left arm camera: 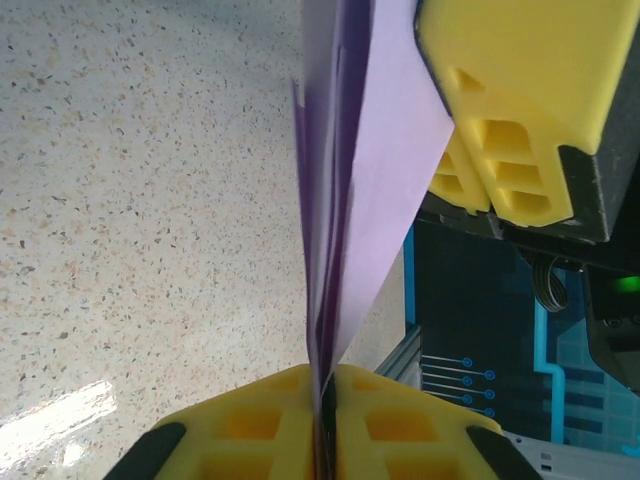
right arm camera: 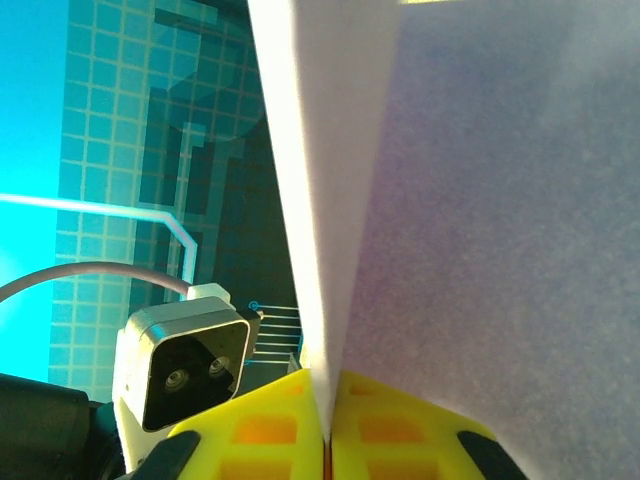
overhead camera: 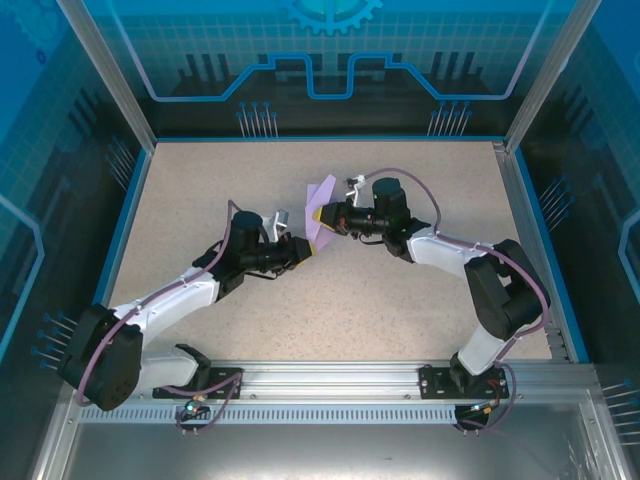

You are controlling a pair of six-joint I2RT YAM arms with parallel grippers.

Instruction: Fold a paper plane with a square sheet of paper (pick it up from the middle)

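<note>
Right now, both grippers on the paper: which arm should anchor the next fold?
Left, probably: left gripper pinches the paper at its layered near tip; right gripper holds mid-sheet, so could regrip.

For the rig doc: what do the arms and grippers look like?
Left arm and right arm: white links, black joint housings, a pale purple cable along each. Left gripper and right gripper: yellow fingers with rectangular pockets, black behind. Grey camera box on each wrist.

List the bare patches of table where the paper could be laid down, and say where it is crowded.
Bare table lies far left, beyond the left arm; far right, beyond the right arm; and at the near middle, between both arms and the rail. The centre is crowded: the left gripper and right gripper both pinch the paper there.
</note>
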